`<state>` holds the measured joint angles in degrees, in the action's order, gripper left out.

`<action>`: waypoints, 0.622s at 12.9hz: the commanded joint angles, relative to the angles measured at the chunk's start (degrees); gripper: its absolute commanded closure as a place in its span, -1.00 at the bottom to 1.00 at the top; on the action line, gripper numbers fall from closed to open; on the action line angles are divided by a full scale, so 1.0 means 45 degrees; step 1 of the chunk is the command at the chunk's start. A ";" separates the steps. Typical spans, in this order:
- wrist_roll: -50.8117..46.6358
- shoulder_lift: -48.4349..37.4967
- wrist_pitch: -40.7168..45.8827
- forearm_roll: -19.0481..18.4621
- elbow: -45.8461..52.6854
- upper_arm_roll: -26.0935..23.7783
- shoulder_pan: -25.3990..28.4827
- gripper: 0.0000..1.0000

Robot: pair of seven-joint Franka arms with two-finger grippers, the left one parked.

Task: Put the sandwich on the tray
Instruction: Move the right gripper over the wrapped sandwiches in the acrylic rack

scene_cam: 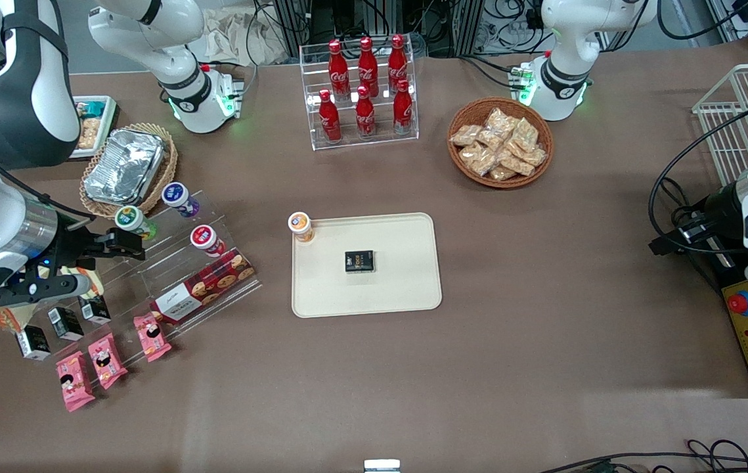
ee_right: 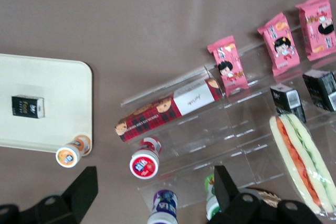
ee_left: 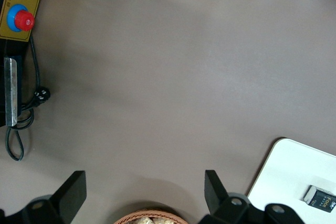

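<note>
item: sandwich [ee_right: 303,161], lying on the clear rack at the working arm's end, ungrasped; gripper [ee_right: 152,195] above the rack, fingers [ee_right: 84,190] open; tray [scene_cam: 406,289] mid-desk; advice: centre over wedge, descend, close gently.

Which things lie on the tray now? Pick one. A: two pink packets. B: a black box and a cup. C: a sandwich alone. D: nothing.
B: the tray holds a black box and a cup; the sandwich lies on the rack, under the open pincer.
</note>
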<state>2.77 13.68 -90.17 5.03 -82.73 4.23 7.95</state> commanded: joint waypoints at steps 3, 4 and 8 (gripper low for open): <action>0.0614 -0.0287 0.0798 -0.1449 -0.0132 0.0990 -0.0108 -0.97; 0.0615 -0.0268 0.0799 -0.1450 -0.0132 0.1535 -0.0088 -0.97; 0.1120 0.0141 0.0487 -0.1469 -0.0132 0.3160 -0.0340 -0.96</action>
<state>6.08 13.79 -87.48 -1.07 -82.91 16.84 7.09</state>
